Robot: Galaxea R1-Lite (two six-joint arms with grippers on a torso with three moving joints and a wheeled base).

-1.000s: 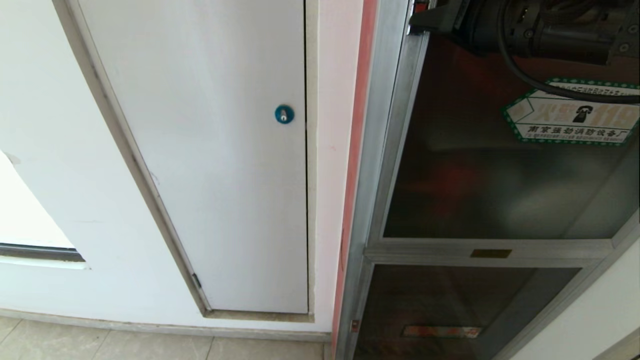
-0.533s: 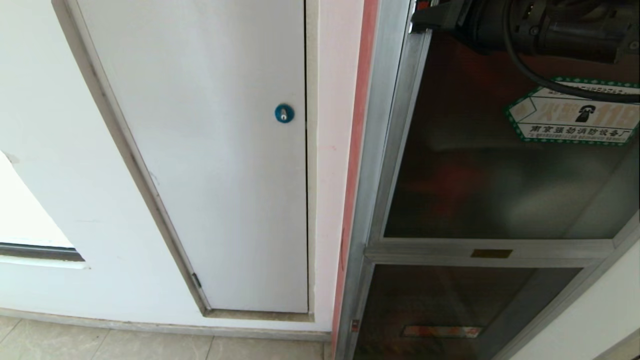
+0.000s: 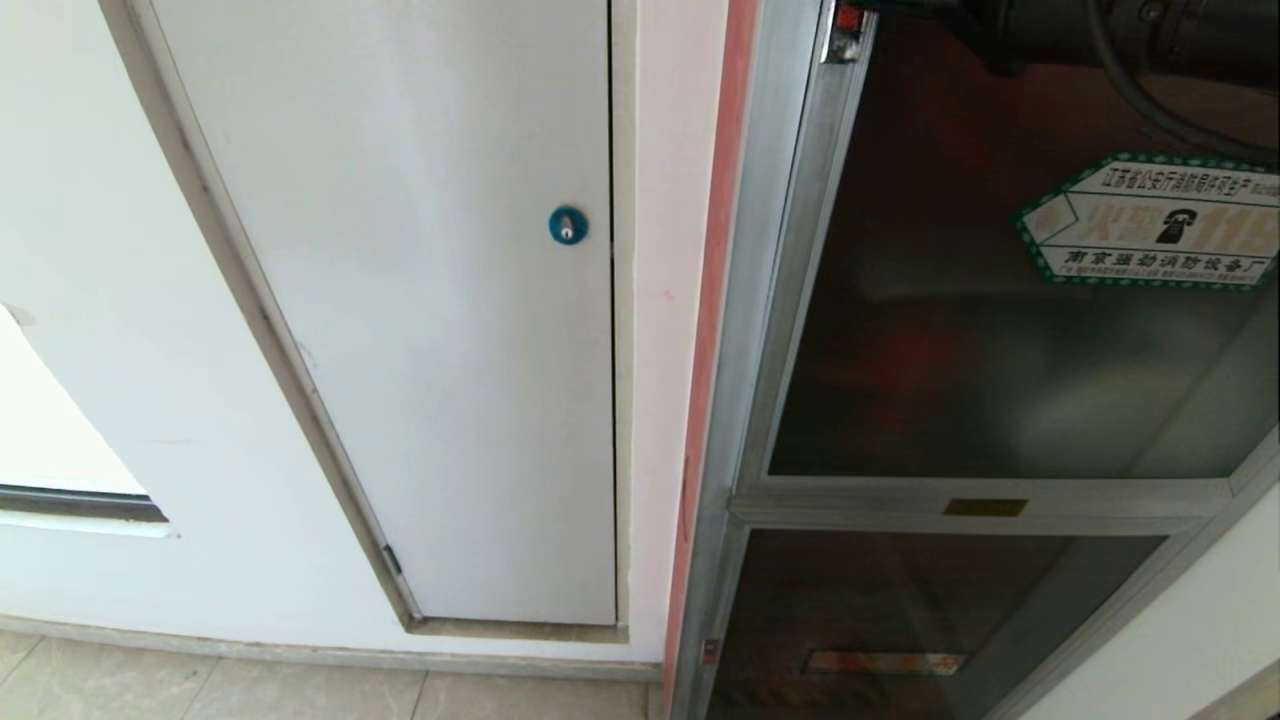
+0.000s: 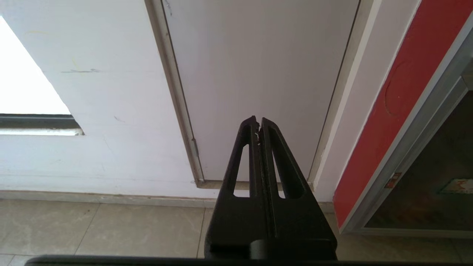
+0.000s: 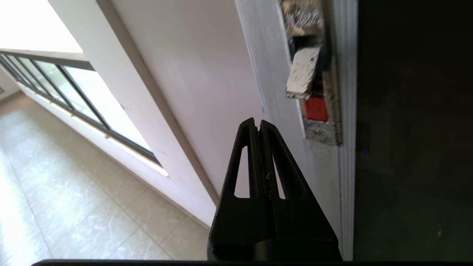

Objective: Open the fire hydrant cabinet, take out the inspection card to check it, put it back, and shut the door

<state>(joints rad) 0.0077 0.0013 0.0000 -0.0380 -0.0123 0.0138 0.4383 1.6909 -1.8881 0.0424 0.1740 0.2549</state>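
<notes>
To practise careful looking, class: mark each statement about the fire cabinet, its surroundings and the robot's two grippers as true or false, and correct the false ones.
1. The right gripper is shut and holds nothing. True.
2. The 119 sticker is on the white panel. False: it is on the door, on the dark glass.
3. The inspection card is in the left gripper. False: that gripper is shut and empty; no card shows.
4. The round lock on the white panel is blue. True.
5. A small brass plate sits on the frame below the door's glass. True.
</notes>
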